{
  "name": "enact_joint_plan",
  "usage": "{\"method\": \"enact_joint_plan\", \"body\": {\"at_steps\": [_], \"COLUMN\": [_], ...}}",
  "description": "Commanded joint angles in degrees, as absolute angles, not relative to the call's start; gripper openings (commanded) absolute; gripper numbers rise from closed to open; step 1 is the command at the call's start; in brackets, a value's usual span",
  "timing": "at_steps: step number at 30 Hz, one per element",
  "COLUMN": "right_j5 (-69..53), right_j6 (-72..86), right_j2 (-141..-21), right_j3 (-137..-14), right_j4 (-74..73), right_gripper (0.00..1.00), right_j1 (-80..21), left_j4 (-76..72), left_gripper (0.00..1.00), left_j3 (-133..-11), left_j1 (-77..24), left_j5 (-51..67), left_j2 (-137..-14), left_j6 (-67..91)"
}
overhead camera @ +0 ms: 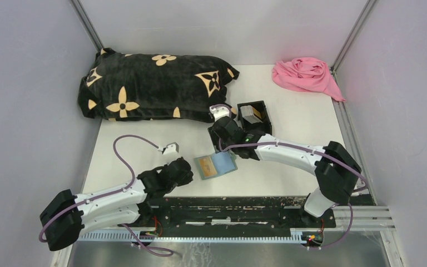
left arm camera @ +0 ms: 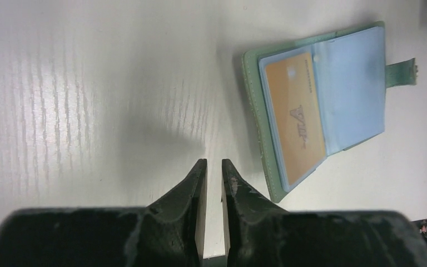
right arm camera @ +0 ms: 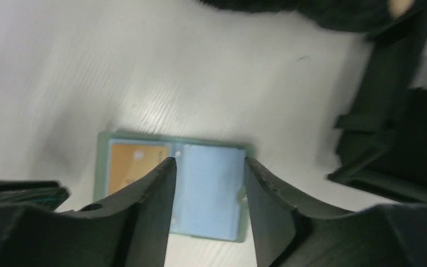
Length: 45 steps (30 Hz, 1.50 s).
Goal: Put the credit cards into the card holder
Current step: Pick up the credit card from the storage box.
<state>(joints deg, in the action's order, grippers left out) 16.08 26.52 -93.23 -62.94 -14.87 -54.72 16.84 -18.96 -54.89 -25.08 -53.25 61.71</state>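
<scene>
Card holder [overhead camera: 216,166] lies open and flat on the table [overhead camera: 289,125], a tan credit card [left arm camera: 294,122] in one pocket. Above it the right gripper [right arm camera: 208,167] hangs with fingers apart, empty. Just beside it the left gripper [left arm camera: 212,167] has its fingers nearly together on nothing, and a black box [overhead camera: 254,115] stands beyond.

Left gripper [left arm camera: 214,164] nearly closed, right gripper [right arm camera: 208,165] parted.

You have a sage-green card holder [left arm camera: 350,94], pale blue inside, with a tan-orange credit card [left arm camera: 296,119] showing. Tabletop [overhead camera: 300,128] white. Cushion [overhead camera: 150,86] black with tan flower motifs. Cloth [overhead camera: 306,75] pink. Box [overhead camera: 266,114] black. Left arm [overhead camera: 108,200] and right arm [overhead camera: 289,151] white with black joints, cables [overhead camera: 115,149] purple. Left tool [left arm camera: 213,167] and right tool [right arm camera: 207,164] blackish.
</scene>
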Motion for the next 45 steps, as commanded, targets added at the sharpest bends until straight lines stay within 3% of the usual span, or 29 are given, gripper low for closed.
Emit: {"method": "enact_joint_plan", "body": {"at_steps": [1,2,3,7,8,11,13,15,18,19,20,25,30,32,36,37,40,42,45], "right_j5": [31.78,34.33,35.85,32.20,31.07,24.69,22.71,21.81,21.20,20.99,20.92,18.67,14.59,12.11,7.74,6.90,4.90,3.59,1.42], "right_j6": [19.52,19.44,19.17,21.16,21.59,21.06,20.57,20.06,20.08,20.30,20.57,21.38,22.89,24.00,26.15,26.57,27.52,28.18,29.06], "right_j2": [-88.92,-88.46,-87.89,-89.45,-90.01,-90.96,-91.54,-92.41,-94.17,-94.82,-95.40,-98.21,-99.63,-100.25,-101.33,-101.52,-102.05,-102.67,-103.98], "right_j3": [-67.35,-67.12,-66.97,-70.76,-71.71,-73.47,-74.24,-75.27,-76.47,-76.69,-76.93,-77.12,-75.87,-75.26,-74.15,-73.94,-73.20,-72.91,-73.05], "right_j4": [-16.12,-14.53,-13.26,-15.24,-15.69,-15.33,-14.56,-14.21,-13.93,-13.89,-13.91,-13.51,-11.37,-10.46,-8.63,-8.35,-7.39,-6.89,-6.73], "right_gripper": [0.48,0.37,0.35,0.40,0.46,0.83,0.99,1.00,1.00,1.00,1.00,0.92,0.88,0.87,0.85,0.85,0.85,0.84,0.84], "right_j1": [-54.51,-54.19,-53.56,-47.35,-45.17,-41.13,-39.31,-37.78,-35.62,-34.94,-34.24,-31.17,-27.92,-26.52,-24.03,-23.59,-22.51,-21.67,-20.98], "left_j4": [20.81,20.98,20.96,18.71,17.53,13.74,10.96,9.11,7.85,7.25,6.19,3.94,4.73,5.03,2.66,2.26,1.27,0.68,-0.31], "left_gripper": [0.23,0.24,0.24,0.27,0.29,0.42,0.51,0.66,0.76,0.94,1.00,0.99,0.90,0.83,0.57,0.54,0.62,0.95,0.99], "left_j3": [-22.11,-23.00,-23.97,-27.24,-27.59,-27.85,-28.20,-29.15,-30.94,-31.17,-31.20,-32.70,-34.51,-34.91,-33.60,-33.20,-32.41,-32.25,-31.95], "left_j1": [-55.25,-55.28,-55.23,-55.21,-55.25,-55.22,-55.28,-55.26,-55.29,-55.39,-55.44,-55.43,-55.44,-55.38,-55.46,-55.41,-55.40,-55.37,-55.44], "left_j5": [-29.23,-29.92,-30.61,-32.67,-33.57,-36.30,-37.08,-37.41,-38.60,-39.42,-39.52,-35.72,-34.62,-34.82,-35.19,-35.28,-35.93,-36.01,-35.82], "left_j2": [-49.30,-49.02,-48.94,-49.50,-49.70,-50.09,-50.52,-51.82,-56.37,-57.75,-59.03,-64.57,-67.51,-67.89,-67.13,-66.81,-65.96,-65.37,-64.97], "left_j6": [62.46,61.93,61.31,58.97,58.63,58.08,56.95,55.74,55.89,56.41,56.20,54.57,52.17,51.69,50.73,50.67,50.47,49.72,48.29]}}
